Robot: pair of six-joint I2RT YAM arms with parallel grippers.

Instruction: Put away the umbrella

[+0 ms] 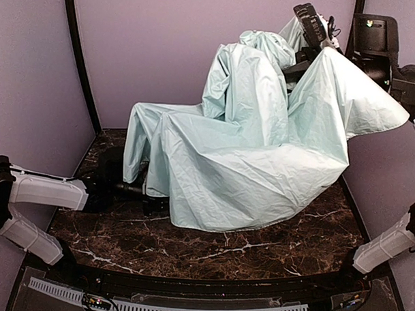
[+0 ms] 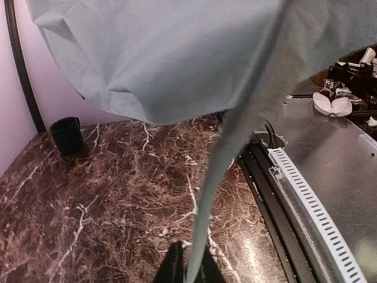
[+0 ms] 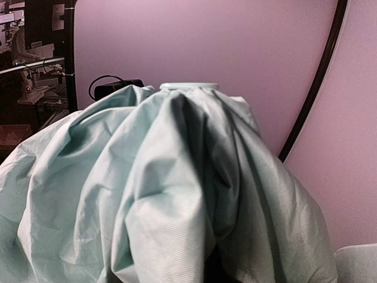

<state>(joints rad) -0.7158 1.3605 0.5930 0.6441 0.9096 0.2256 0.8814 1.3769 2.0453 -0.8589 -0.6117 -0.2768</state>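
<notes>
Umbrella fabric, pale mint and creased, drapes loosely over the table.

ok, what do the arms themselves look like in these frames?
White boxy links and black joints on the left arm and right arm. The right's wrist housing is black, with thin black cables beside it. The left fingers are dark. No markings readable; the umbrella hides the rest.

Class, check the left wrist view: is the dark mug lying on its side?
No, the mug stands upright on the marble table, opening upward.
</notes>
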